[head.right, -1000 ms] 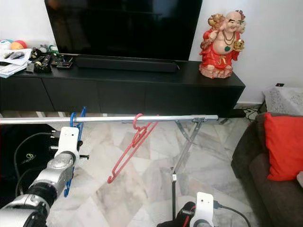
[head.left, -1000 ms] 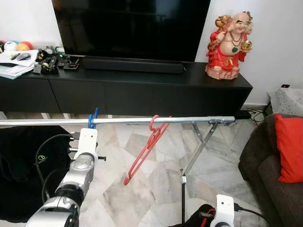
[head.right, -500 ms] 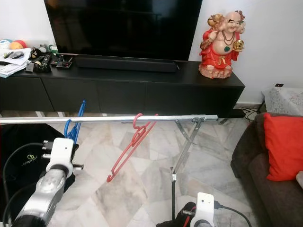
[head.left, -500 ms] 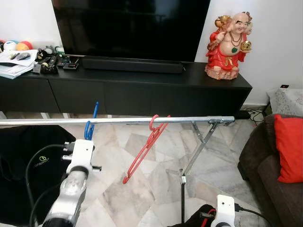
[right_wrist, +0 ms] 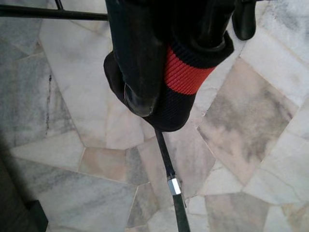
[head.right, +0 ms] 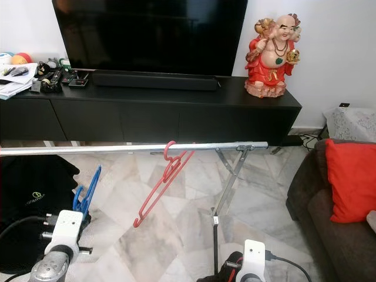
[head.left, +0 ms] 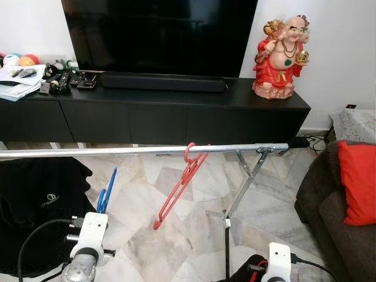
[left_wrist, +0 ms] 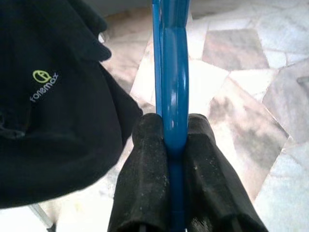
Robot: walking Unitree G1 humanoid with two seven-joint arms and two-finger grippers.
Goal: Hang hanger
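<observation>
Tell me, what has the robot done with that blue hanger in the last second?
The left gripper has come down and back from the rail, bringing the blue hanger with it, still clamped between its fingers; the hanger now sits below the rail instead of at it. The red hanger stays hooked on the rail, and the right arm stays low.

A silver rail (head.left: 141, 150) spans the marble floor (head.left: 188, 211). A red hanger (head.left: 179, 188) hangs on it. Black cloth (head.left: 35, 205) is on the left.
</observation>
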